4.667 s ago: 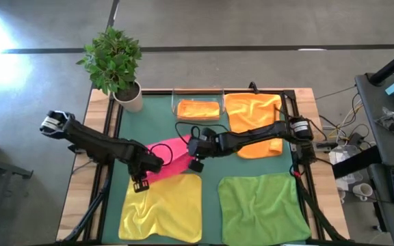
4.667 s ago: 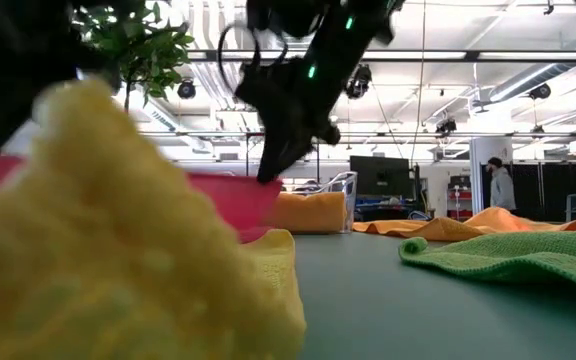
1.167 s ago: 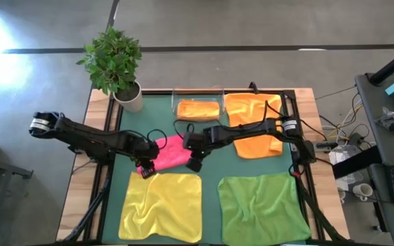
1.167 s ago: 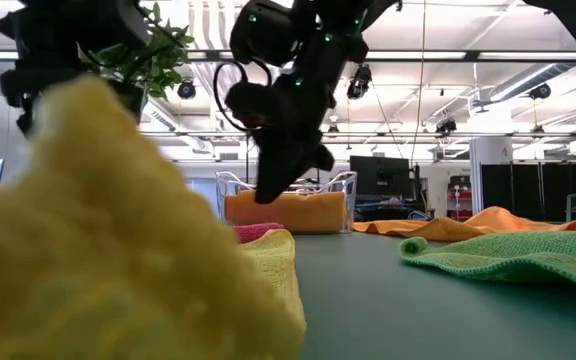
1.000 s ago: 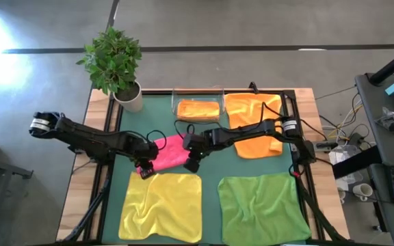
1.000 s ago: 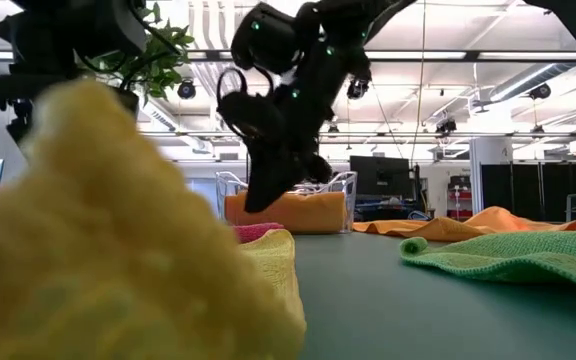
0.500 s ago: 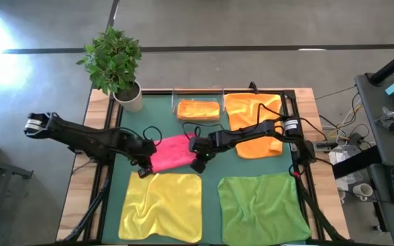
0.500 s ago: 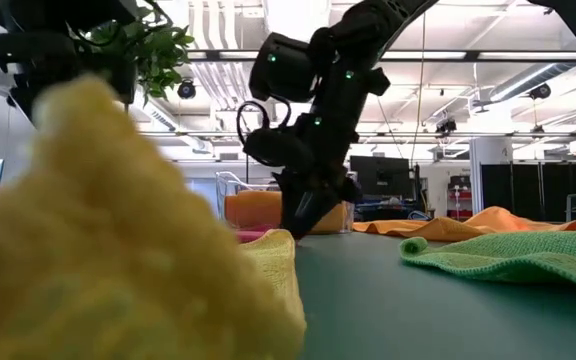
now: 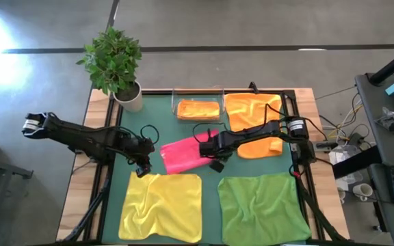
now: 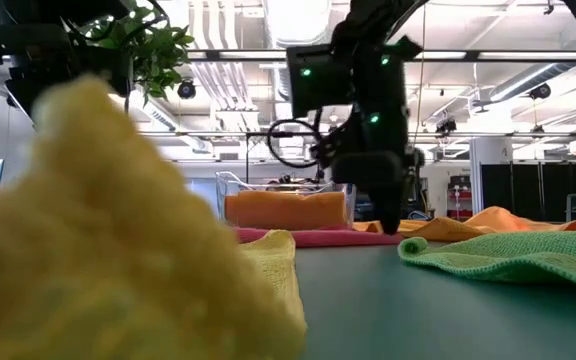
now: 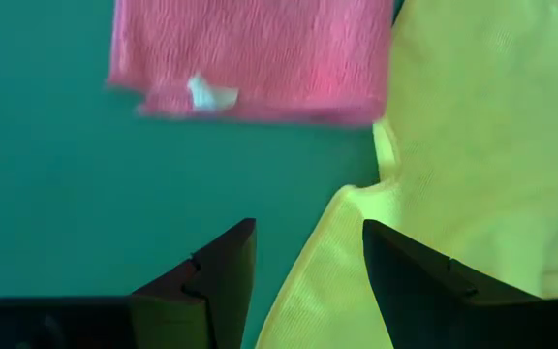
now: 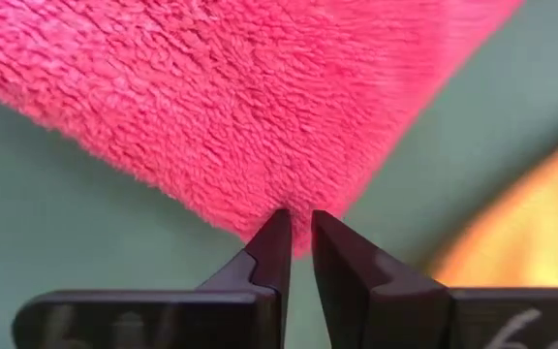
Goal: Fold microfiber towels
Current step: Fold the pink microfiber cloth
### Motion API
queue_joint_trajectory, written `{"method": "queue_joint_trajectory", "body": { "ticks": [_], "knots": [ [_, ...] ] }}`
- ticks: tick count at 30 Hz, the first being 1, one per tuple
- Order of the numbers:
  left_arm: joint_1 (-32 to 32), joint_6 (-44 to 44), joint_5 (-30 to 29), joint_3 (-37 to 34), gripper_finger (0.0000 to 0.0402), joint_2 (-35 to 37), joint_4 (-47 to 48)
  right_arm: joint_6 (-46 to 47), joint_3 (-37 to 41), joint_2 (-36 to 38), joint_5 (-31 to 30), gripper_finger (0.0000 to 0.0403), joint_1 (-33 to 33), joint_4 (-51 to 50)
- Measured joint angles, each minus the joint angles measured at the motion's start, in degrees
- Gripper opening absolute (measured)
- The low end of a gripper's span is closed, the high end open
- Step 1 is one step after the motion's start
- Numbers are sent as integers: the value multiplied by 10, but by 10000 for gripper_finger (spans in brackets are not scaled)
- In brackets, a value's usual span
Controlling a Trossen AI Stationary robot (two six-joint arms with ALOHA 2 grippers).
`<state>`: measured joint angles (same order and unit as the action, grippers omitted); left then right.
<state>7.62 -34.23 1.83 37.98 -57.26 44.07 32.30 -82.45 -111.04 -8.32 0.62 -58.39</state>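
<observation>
The folded pink towel (image 9: pixel 183 156) lies flat on the dark green mat (image 9: pixel 149 123) at the table's middle. My right gripper (image 9: pixel 215 162) points down at the towel's right end and is shut on it. My left gripper (image 9: pixel 140 169) hangs open over bare mat to the left of the pink towel, just beyond the yellow towel's (image 9: pixel 161 205) far left corner, touching nothing. A green towel (image 9: pixel 262 208) lies spread at the near right and an orange towel (image 9: pixel 252 119) at the far right. Another orange towel (image 9: pixel 198 109) sits folded in the clear tray (image 9: pixel 178 104). My right gripper pinches the pink towel's right-hand edge (image 12: pixel 289 194) between its two nearly closed fingers, near a corner. The fingers (image 10: pixel 388 225) come from above, pointing down. How many layers they have, I cannot tell. The towel stays flat on the mat.
A potted plant (image 9: pixel 115 61) stands at the table's far left corner. The tray stands at the far edge, left of the spread orange towel. Bare mat shows between the pink towel and the tray, and between the yellow and green towels.
My right gripper has gone toward the table's right edge and tipped from slanting to pointing straight down. The pink towel has slid along the mat with it, to the right, still folded and flat.
</observation>
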Motion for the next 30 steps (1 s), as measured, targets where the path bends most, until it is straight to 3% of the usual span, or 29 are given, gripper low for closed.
{"method": "queue_joint_trajectory", "body": {
  "ticks": [7, 12, 17, 23, 30],
  "knots": [
    [0, 1, 0, 0, 176, -4, 0, -4, 23, 49, -35, 38, 6, -23],
    [0, 1, -4, 0, 176, -3, -2, -52, 38, 113, 25, 38, 39, 108],
    [0, 1, -5, 0, 176, -4, -25, -39, 68, 124, 89, 38, 71, 262],
    [0, 42, -7, -6, 176, -7, -104, 15, 84, 107, 94, 38, 110, 284],
    [0, 81, -75, -15, 176, -50, -183, 0, 84, 99, 75, 38, 140, 376]
  ]
}}
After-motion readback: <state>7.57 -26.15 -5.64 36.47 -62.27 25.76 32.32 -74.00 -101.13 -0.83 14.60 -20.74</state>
